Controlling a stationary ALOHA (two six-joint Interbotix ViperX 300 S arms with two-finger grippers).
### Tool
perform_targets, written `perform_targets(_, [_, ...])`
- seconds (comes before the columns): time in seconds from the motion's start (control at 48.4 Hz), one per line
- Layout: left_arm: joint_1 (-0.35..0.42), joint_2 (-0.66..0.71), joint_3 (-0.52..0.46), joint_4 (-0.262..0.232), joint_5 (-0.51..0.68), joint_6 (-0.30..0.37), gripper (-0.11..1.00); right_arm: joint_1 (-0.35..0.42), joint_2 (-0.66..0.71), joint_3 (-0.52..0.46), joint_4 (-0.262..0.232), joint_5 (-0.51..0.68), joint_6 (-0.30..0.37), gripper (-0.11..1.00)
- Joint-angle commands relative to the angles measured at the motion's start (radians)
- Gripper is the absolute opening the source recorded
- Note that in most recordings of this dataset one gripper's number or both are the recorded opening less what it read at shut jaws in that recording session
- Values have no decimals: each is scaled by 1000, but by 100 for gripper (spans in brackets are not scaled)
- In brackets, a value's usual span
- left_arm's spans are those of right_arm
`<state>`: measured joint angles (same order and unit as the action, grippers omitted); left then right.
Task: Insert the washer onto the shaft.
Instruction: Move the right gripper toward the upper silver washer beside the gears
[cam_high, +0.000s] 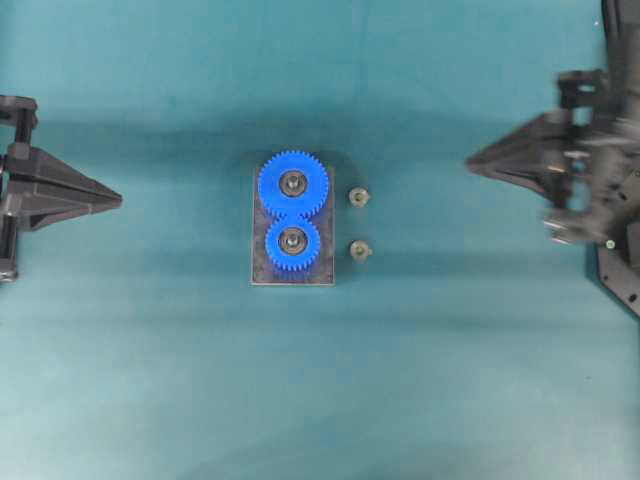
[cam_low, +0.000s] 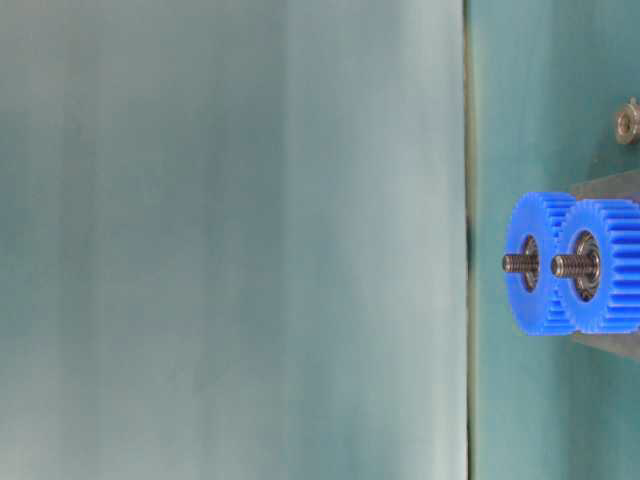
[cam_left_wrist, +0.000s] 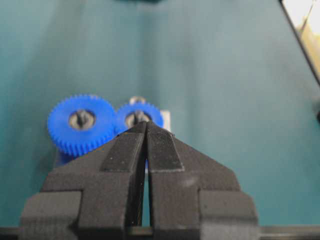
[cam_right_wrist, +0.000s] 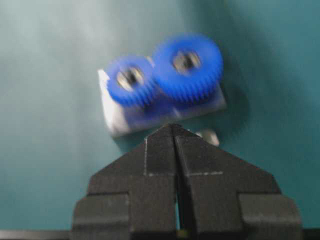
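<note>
Two blue gears (cam_high: 293, 182) (cam_high: 292, 242) sit on threaded shafts (cam_low: 517, 263) on a grey baseplate (cam_high: 326, 270) at the table's middle. Two small metal washers (cam_high: 359, 196) (cam_high: 360, 250) lie on the cloth just right of the plate. One washer (cam_right_wrist: 210, 135) shows past the right fingertips in the right wrist view. My left gripper (cam_high: 118, 200) is shut and empty at the far left, pointing at the gears (cam_left_wrist: 81, 122). My right gripper (cam_high: 470, 160) is shut and empty at the right, apart from the washers.
The teal cloth (cam_high: 320, 400) covers the whole table. The right arm's base (cam_high: 615, 230) stands at the right edge. A table edge (cam_left_wrist: 300, 40) shows at the upper right of the left wrist view.
</note>
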<state>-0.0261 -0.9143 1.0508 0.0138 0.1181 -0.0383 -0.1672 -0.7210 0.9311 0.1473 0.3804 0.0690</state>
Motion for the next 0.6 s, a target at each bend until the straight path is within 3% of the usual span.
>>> perform_targets(0.0, [2,8,-37,3,18,0,0,-34,95,-61,-2,43,5,1])
perform_targets(0.289, [2,18,-43,3,41,-3,0,-46,365,-167,-86,129,-29,1])
perform_targets(0.578, [2,18,-38,3,43,-3,0,-46,601,-249,-91,110,-83,1])
